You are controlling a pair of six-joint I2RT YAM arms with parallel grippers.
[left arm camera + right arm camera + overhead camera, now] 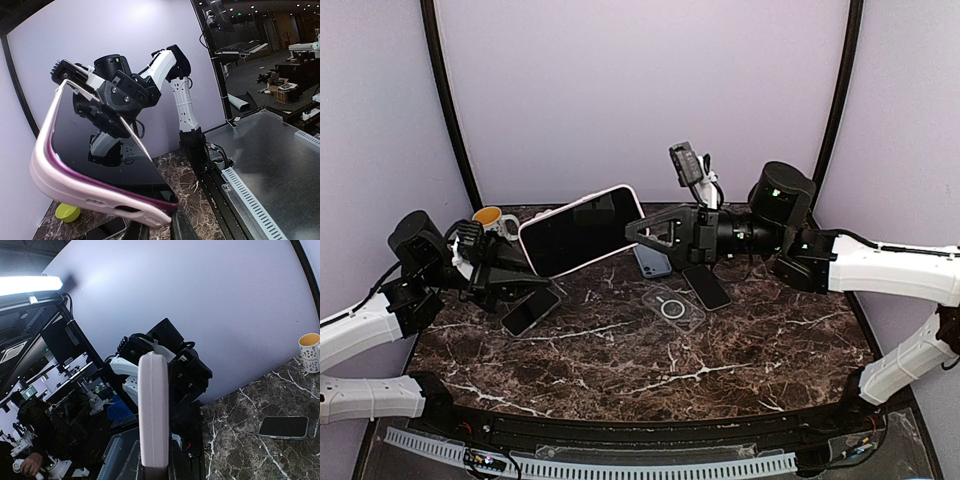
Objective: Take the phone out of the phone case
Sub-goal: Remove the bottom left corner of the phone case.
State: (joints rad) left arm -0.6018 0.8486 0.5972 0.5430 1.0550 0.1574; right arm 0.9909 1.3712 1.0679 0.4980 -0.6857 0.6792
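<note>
A marble table (620, 370) bears a clear case (672, 307), a dark phone (531, 311) — and a mug (492, 217) at back left.

Left arm (360, 335), right arm (890, 265) raised, reaching inward; both jaws clamped.

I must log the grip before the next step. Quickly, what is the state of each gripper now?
Left gripper: closed, holding one end of the pink-cased phone.
Right gripper: closed, holding the other end of it.

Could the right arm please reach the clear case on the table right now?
Probably not: the right gripper is shut on the pink-cased phone, though the clear case lies uncovered nearby.
</note>
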